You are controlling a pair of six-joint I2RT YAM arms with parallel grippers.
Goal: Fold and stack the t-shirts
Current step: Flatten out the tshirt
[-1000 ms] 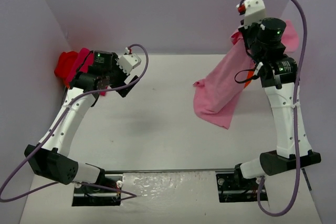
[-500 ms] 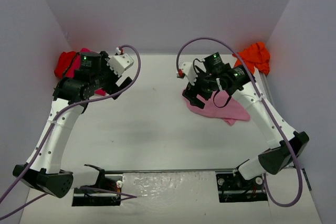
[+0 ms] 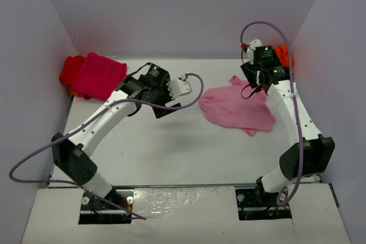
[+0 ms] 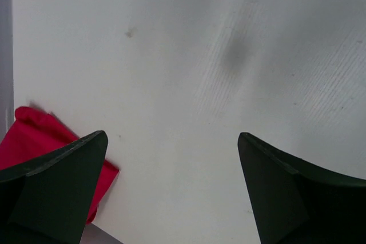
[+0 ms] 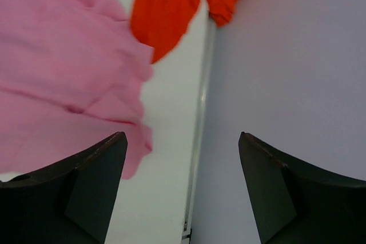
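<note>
Shows light pink t-shirt [image 3: 235, 108] crumpled on the surface [image 3: 171, 147] right of centre, with open room left of it and toward the near edge. Puts magenta t-shirt [image 3: 98, 75] partly over red t-shirt [image 3: 70, 70] in the far-left corner, orange t-shirt [image 3: 284, 55] bunched at the far-right wall. Finds left fingers [image 4: 57, 192] and right fingers [image 5: 80, 192] spread, pinching nothing.

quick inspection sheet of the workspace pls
surface: white table, faint scuffs
job's things: light pink t-shirt rumpled, right of centre; magenta t-shirt over red t-shirt, far left corner; orange t-shirt bunched, far right corner
clutter: nothing seen
tools: left tool open, empty, over bare table; right tool open, empty, by the pink shirt's edge
cables: purple cable loops along each arm
surroundings: pale walls on three sides
</note>
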